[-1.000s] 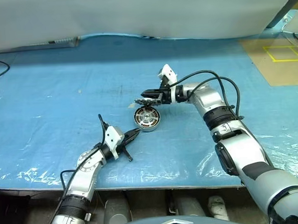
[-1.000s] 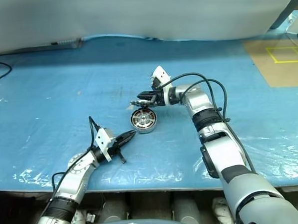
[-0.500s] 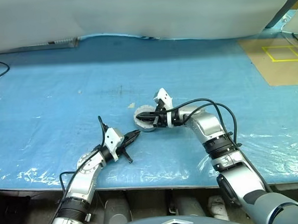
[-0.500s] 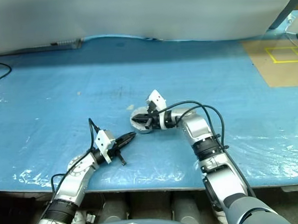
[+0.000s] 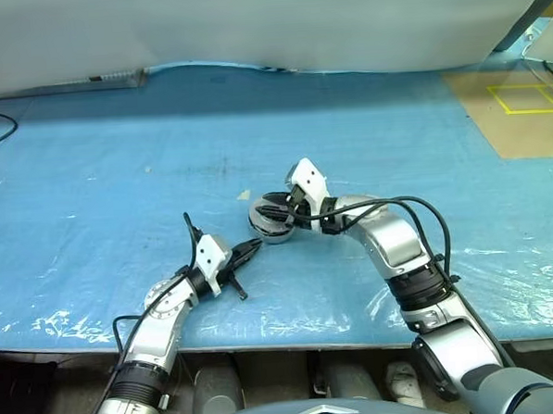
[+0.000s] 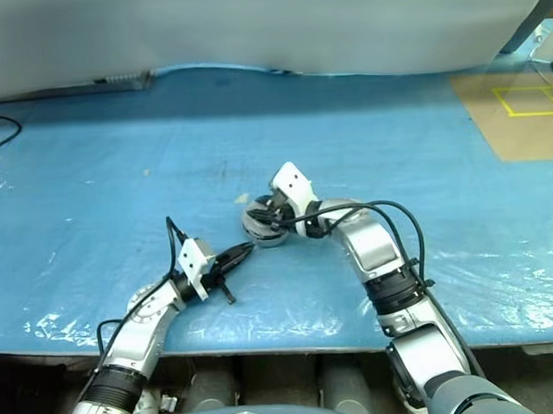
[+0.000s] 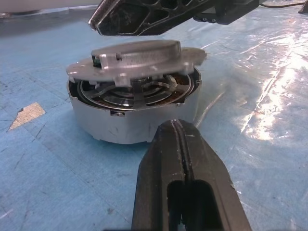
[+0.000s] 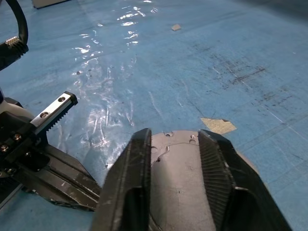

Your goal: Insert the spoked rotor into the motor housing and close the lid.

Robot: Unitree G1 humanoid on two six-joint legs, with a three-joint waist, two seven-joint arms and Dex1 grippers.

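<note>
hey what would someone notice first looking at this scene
Mid-table on the blue sheet, the lid rests tilted on the motor housing, not seated, the spoked rotor visible in the gap. The right gripper hovers open over it; the left gripper, shut, points at it from nearby.

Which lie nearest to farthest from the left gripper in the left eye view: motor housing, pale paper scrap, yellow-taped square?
1. Motor housing, just ahead and right of the left gripper, lid resting on it.
2. Pale paper scrap, on the blue table beyond the housing.
3. Yellow-taped square, far right corner.

Bright even light, glare on the plastic sheet
</note>
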